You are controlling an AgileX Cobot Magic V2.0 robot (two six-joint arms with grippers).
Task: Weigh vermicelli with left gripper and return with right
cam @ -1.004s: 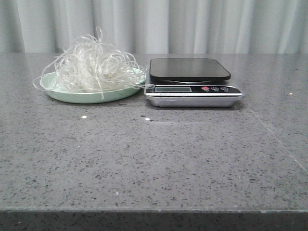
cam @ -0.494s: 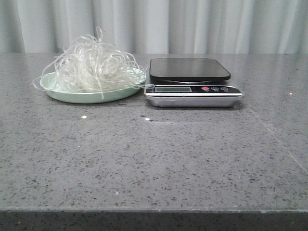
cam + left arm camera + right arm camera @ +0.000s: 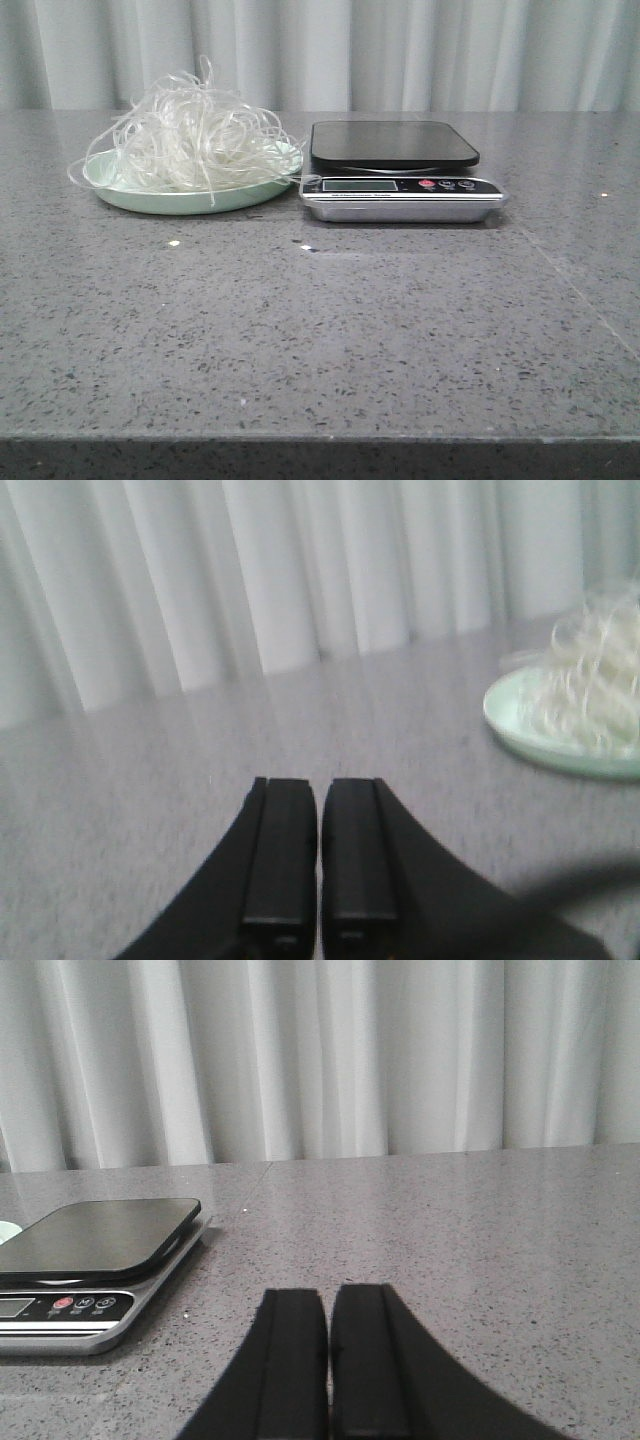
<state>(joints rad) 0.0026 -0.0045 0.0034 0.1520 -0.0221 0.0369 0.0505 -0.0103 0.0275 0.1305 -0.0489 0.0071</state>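
Nothing has shifted since the earlier frames: the vermicelli [image 3: 190,135] still sits heaped on the pale green plate [image 3: 130,195], which stands on the grey table [image 3: 320,330] just beside the kitchen scale [image 3: 400,170] and to its left. The left gripper [image 3: 318,865] and the right gripper [image 3: 328,1360] each have their fingers pressed together, holding nothing, low over bare tabletop.

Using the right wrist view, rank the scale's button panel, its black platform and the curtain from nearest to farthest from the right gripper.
From the right gripper, which is shut and empty:
1. Button panel, on the scale's near front edge, off to one side.
2. Black platform, just behind the panel.
3. Curtain, beyond the table's far edge.
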